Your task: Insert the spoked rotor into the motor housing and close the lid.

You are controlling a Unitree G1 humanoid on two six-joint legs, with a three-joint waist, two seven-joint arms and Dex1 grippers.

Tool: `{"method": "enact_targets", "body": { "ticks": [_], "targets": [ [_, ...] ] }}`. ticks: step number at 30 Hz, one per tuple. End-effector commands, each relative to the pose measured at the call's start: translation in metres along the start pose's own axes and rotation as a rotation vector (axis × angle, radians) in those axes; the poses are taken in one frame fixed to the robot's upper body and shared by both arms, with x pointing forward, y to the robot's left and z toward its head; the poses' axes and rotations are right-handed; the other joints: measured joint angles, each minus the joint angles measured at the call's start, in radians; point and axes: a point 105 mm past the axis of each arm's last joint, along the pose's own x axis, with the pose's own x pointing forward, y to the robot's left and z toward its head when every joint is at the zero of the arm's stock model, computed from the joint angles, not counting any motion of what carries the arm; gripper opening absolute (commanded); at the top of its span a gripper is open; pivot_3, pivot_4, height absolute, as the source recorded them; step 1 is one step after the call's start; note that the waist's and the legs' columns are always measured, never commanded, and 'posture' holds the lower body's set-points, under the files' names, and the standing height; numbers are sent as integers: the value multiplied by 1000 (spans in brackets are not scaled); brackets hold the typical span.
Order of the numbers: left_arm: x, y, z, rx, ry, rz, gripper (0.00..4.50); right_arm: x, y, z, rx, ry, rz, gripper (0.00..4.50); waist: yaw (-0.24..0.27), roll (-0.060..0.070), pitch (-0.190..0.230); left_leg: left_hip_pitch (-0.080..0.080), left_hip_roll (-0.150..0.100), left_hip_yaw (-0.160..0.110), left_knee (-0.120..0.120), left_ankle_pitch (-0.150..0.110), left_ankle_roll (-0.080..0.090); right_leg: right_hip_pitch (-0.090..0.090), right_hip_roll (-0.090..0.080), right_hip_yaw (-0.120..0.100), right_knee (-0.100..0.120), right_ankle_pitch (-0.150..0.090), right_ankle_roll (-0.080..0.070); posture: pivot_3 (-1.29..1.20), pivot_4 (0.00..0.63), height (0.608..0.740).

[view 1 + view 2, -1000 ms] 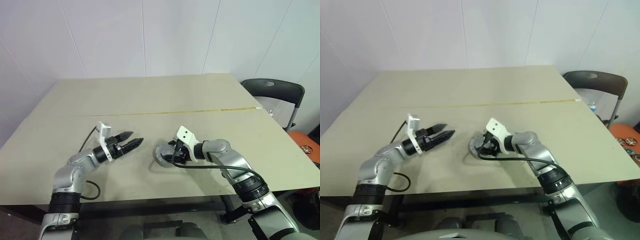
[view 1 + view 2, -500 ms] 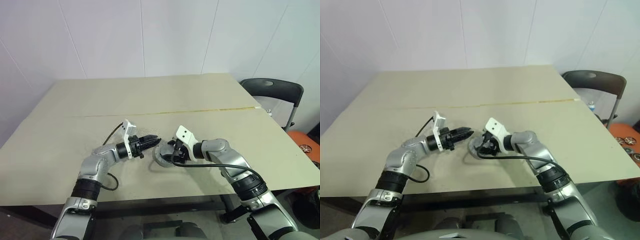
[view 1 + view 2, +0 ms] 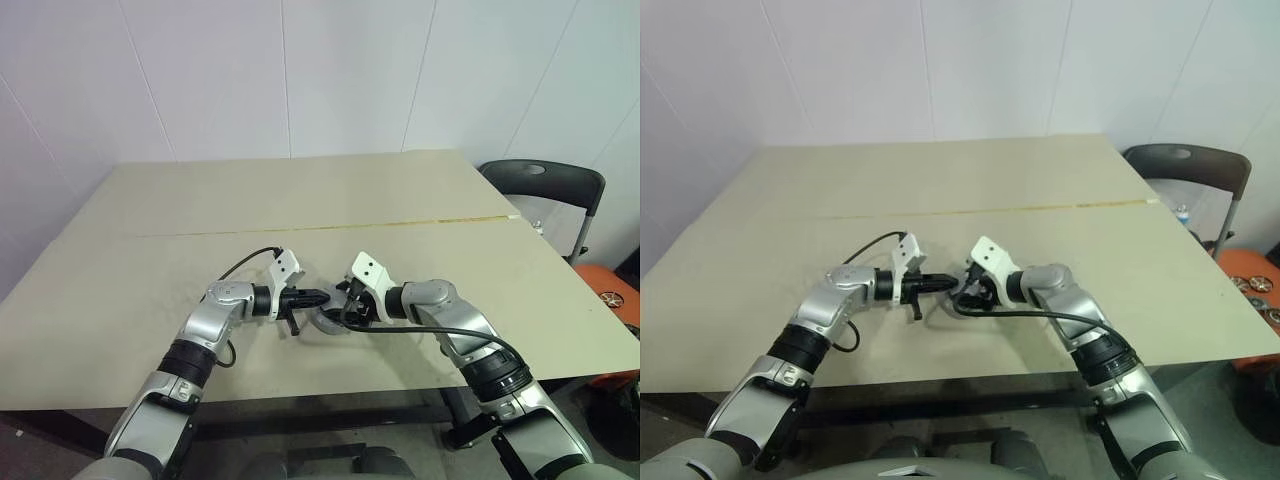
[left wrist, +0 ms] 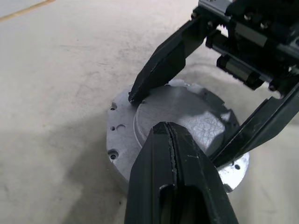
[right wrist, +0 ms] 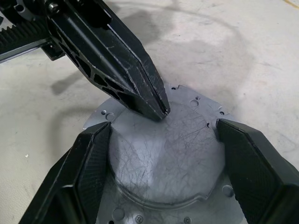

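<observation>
One grey round assembly on the table (image 3: pixel 150 250), at its near middle: lid (image 5: pixel 166 149), plain scratched face up, seated on the housing (image 4: pixel 119 154), whose flange with small screw holes shows all round. Rotor: not visible, presumably inside under the lid.

Right gripper (image 5: pixel 163 154): jaws spread wide, one finger on each side of the lid's raised centre, bracing it.

Left gripper (image 4: pixel 170 140): fingers pressed together with nothing between them, tip resting at or just over the lid's top face.

Step in hand, as judged: pressing the lid home.

Handling notes: push straight down near the centre, so the lid does not tip; keep the right fingers snug against the sides; check that the flange gap closes evenly all round.
</observation>
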Motion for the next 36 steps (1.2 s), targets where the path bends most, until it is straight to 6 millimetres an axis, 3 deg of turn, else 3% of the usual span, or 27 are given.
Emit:
{"method": "enact_targets", "body": {
  "ticks": [1,5,16,22,36],
  "targets": [
    [0,-5,-35,-31,144,-8,37,1,-5,-33,101,117,-39,3212,0,7,-2,-1,4,0,1,0,0,0,0,-2,-4,0,0,0,0,740],
    [-1,-3,-35,-30,144,-5,0,-6,-3,-28,138,95,13,4486,3,7,-2,-2,8,1,1,0,0,0,-3,-13,-12,0,0,0,0,740],
    [-2,-11,-40,-76,135,-40,0,-31,-28,-31,354,35,46,4486,14,4,-2,0,6,-1,-7,-1,1,-1,-2,-13,-8,1,0,0,0,740],
    [-2,-14,-41,-82,133,-48,0,-47,-29,-21,434,-31,112,4486,16,5,-2,-2,5,-1,-9,-1,3,0,-2,-13,-9,1,0,0,0,740],
    [-4,-14,-42,-83,138,-52,0,-69,-44,-64,728,155,12,4486,36,4,0,-2,5,0,-10,-2,3,-1,-2,-13,-10,1,0,0,0,740]
  ]
}}
